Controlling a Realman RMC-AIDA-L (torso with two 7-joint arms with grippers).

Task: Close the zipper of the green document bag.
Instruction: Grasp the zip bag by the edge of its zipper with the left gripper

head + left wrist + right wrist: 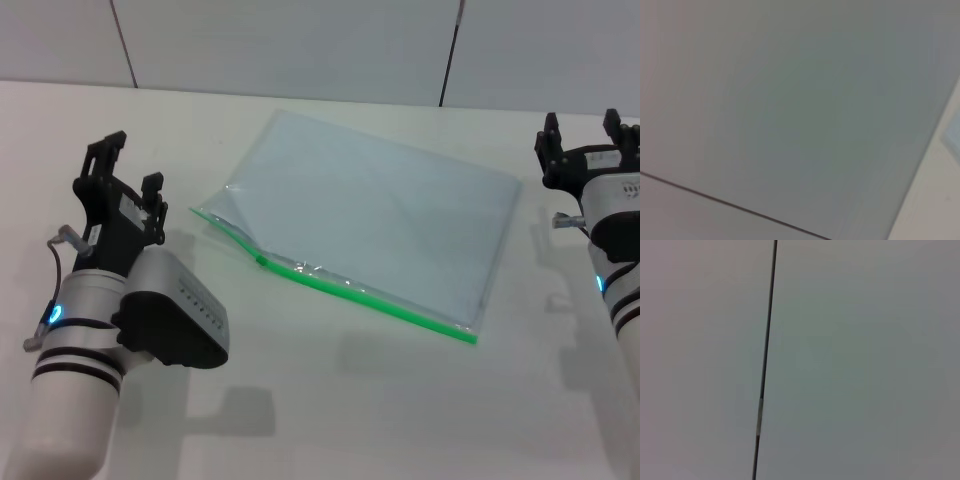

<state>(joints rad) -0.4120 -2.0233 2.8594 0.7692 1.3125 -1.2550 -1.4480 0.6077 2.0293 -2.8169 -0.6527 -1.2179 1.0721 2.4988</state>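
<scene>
The green document bag (370, 215) lies flat on the white table (350, 420) in the head view, turned at an angle. Its zipper (380, 299) runs as a bright green strip along the bag's near edge. The small green slider tab (262, 261) sits near the left end of that edge, and the short stretch to its left looks parted. My left gripper (131, 162) hovers left of the bag, open and pointing away from me, holding nothing. My right gripper (582, 124) is off the bag's far right corner, open and empty. The left wrist view shows just a corner of the bag.
A grey panelled wall (300, 45) stands behind the table's far edge. The wrist views show mostly that wall, with a dark seam (730, 202) in the left one and a seam (765, 365) in the right one.
</scene>
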